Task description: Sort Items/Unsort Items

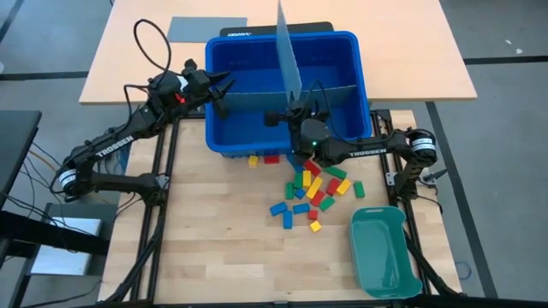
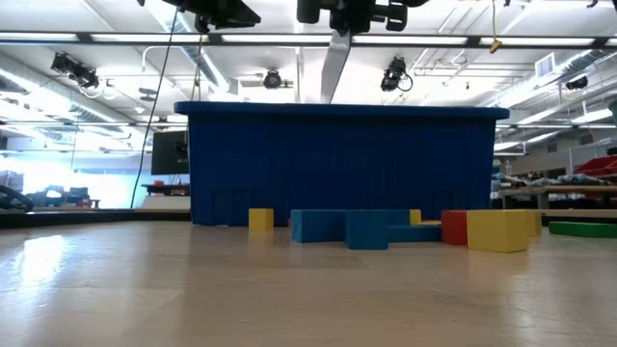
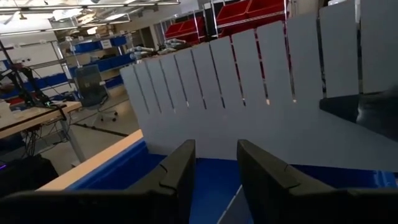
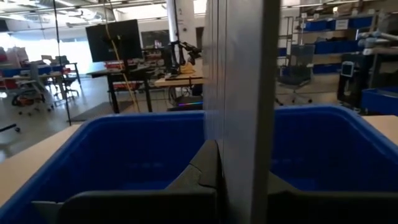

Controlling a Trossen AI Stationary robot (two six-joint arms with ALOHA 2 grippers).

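Right claw [image 1: 294,109]: pressed onto a grey divider [image 1: 288,60] that stands on edge in the blue bin [image 1: 360,77] — in the right wrist view the sheet runs up between the two dark fingers [image 4: 202,168].
Left claw [image 1: 221,96]: spread, at the bin's left wall, over the inside; nothing between its fingers [image 3: 180,171].
Second divider [image 3: 249,93]: grey, slotted, lying across the bin in front of the left claw.
Blocks [image 1: 312,186]: red, yellow, green and blue, scattered on the wooden surface [image 1: 223,257] just in front of the bin — a few at its front wall, the rest spread toward the tray.
Tray [image 1: 383,252]: teal, on the surface at the right, near the blocks but apart from them.
Low view: yellow, blue and red blocks [image 2: 366,229] lie in a row before the bin's front wall [image 2: 337,164].
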